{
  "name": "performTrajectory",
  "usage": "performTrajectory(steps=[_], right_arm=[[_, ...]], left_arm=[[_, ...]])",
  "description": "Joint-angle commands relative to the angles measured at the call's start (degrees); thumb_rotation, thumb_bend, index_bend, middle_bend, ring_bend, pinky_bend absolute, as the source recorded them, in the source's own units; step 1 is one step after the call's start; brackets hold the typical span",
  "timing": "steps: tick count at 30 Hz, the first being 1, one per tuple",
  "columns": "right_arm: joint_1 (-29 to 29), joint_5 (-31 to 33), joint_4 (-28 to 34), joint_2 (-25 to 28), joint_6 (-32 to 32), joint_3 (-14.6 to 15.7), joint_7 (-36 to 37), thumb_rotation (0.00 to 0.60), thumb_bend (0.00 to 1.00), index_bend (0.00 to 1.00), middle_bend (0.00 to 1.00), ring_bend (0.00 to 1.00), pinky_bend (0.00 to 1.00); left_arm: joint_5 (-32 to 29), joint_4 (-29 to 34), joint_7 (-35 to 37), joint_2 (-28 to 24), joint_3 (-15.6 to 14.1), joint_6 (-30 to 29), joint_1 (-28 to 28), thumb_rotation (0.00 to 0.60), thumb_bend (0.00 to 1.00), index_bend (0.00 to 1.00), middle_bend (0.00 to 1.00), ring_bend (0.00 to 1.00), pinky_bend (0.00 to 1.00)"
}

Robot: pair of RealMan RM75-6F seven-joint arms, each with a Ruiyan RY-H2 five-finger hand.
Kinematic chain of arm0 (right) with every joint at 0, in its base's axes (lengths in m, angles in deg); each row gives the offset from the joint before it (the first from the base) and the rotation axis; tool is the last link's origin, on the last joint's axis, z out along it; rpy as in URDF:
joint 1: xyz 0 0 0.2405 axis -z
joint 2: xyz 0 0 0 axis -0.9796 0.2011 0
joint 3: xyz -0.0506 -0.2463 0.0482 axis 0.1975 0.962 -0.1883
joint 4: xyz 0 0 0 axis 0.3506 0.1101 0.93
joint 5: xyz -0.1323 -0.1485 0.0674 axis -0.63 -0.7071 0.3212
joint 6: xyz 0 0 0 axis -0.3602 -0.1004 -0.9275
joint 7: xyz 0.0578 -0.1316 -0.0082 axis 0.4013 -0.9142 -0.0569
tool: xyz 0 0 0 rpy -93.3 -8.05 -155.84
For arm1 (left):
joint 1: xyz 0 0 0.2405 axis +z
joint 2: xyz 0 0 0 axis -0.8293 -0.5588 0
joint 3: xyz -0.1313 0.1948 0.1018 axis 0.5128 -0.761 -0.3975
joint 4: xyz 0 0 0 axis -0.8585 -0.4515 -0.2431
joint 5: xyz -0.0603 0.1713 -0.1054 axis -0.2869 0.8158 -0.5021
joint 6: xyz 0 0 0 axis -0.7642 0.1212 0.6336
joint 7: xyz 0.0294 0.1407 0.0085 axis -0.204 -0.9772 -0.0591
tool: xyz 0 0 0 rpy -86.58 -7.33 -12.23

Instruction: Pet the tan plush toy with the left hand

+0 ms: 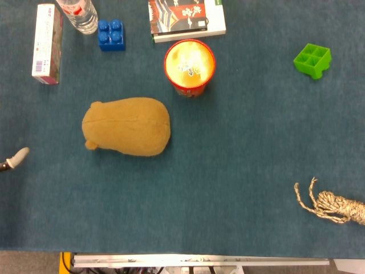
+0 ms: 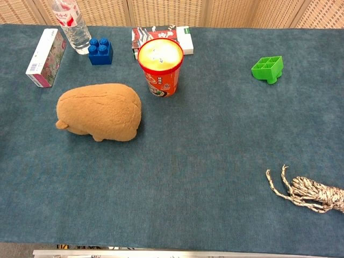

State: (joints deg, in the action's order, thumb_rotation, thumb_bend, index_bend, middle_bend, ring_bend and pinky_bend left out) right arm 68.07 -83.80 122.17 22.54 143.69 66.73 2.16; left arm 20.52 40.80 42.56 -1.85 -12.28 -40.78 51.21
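Observation:
The tan plush toy point(image 1: 128, 126) lies on its belly on the blue table cloth, left of centre; the chest view shows the plush toy point(image 2: 100, 111) too. Only one pale fingertip of my left hand point(image 1: 15, 158) pokes in at the left edge of the head view, a good way left of the toy and slightly nearer to me, not touching it. The rest of that hand is out of frame, so its pose is hidden. The chest view shows no hand. My right hand appears in neither view.
Behind the toy stand a red instant-noodle cup point(image 1: 189, 66), a blue brick point(image 1: 111, 35), a water bottle point(image 1: 78, 13), a pink-and-white box point(image 1: 47, 44) and a book point(image 1: 186, 18). A green block point(image 1: 312, 60) sits far right, and a rope bundle point(image 1: 336, 206) lies near right.

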Motion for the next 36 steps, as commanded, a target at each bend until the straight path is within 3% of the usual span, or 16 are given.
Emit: performTrajectory(steps=[1,7,14,27,30,34,36], right_arm=[[-0.11,-0.18,-0.13,-0.15,0.10,-0.05,0.09,0.600,0.00,0.00,0.08,0.00,0.00],[-0.43,-0.51,-0.18,0.12,0.72,-0.51,-0.29,0.600,0.00,0.00,0.08,0.00,0.00],[-0.86,2.16,2.43,1.94,0.80,-2.30,-2.57,0.600,0.00,0.00,0.08,0.00,0.00],[-1.20,4.68,7.42,3.57,0.32,-3.21,-7.13,0.600,0.00,0.00,0.08,0.00,0.00],[-0.97,4.95,7.83,3.79,0.63,-3.28,-7.25,0.600,0.00,0.00,0.08,0.00,0.00],[-0.64,5.11,8.41,4.15,0.74,-3.06,-7.71,0.600,0.00,0.00,0.08,0.00,0.00],[-0.52,5.28,8.53,4.22,0.62,-2.92,-7.77,0.600,0.00,0.00,0.08,0.00,0.00]], left_arm=[[0.07,-0.02,0.02,-0.03,-0.04,0.05,0.00,0.260,0.00,0.19,0.08,0.06,0.00],[1.25,-0.12,1.23,-0.50,-0.18,0.31,-0.38,0.260,0.00,0.19,0.08,0.06,0.00],[7.13,-1.33,6.19,-1.94,-1.42,3.14,-3.45,0.260,0.00,0.19,0.08,0.06,0.00],[21.94,-5.10,17.96,-2.96,-4.36,14.12,-16.89,0.258,0.00,0.14,0.08,0.06,0.00],[24.16,-6.14,19.12,-2.17,-5.03,17.11,-20.27,0.190,0.00,0.13,0.08,0.06,0.00],[25.39,-7.29,21.02,-0.75,-5.42,20.44,-24.22,0.043,0.00,0.12,0.06,0.05,0.00],[25.53,-7.91,21.18,0.12,-5.44,22.02,-26.00,0.005,0.00,0.11,0.05,0.04,0.00]])
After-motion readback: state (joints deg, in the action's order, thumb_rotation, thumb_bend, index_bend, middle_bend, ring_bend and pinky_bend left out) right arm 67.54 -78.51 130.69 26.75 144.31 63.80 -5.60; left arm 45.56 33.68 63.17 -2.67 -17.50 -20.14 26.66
